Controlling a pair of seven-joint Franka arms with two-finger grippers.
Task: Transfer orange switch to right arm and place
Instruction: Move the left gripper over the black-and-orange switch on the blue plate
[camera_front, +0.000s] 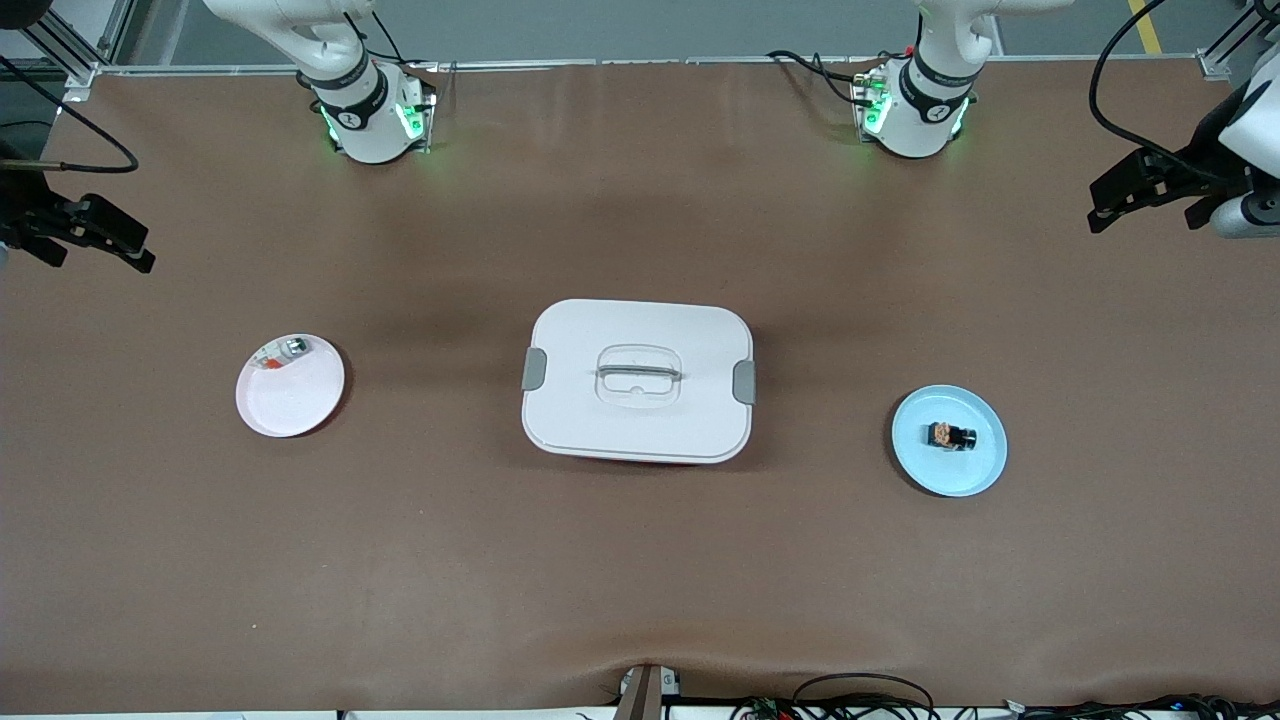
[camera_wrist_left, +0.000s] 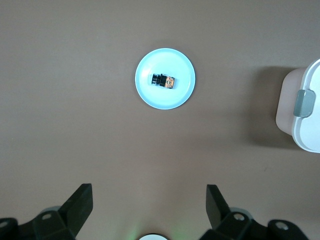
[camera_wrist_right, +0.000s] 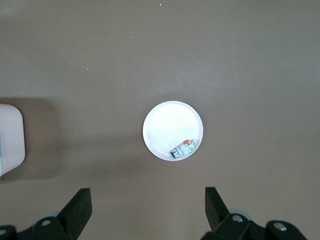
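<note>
Black and tan, the orange switch (camera_front: 950, 436) lies on its side near the middle of the blue plate (camera_front: 985, 470), toward the left arm's end of the worktop (camera_front: 640, 580). From the left wrist view the switch (camera_wrist_left: 164, 80) shows a dark blocky body with the tan band at one end, resting flat on the plate (camera_wrist_left: 180, 95) and touching nothing else.

It looks small, rigid and light, likely hard plastic, so it should neither bend nor crush under a modest squeeze. Smooth sides could let it slip or pivot if pinched near an end, and the shallow plate may slide if pushed. The best hold, I judge, is across the narrow width of the dark body at its middle, leaving one end free for the other arm to take at the handover.

The left gripper (camera_front: 1125, 195) hangs high over that end of the worktop, jaws spread wide and empty. The right gripper (camera_front: 100, 235) waits over the other end, jaws equally wide, above the pink plate (camera_front: 290, 405) that carries a small silver-and-red piece (camera_front: 290, 348). A white lidded box (camera_front: 638, 380) sits between the two plates.
</note>
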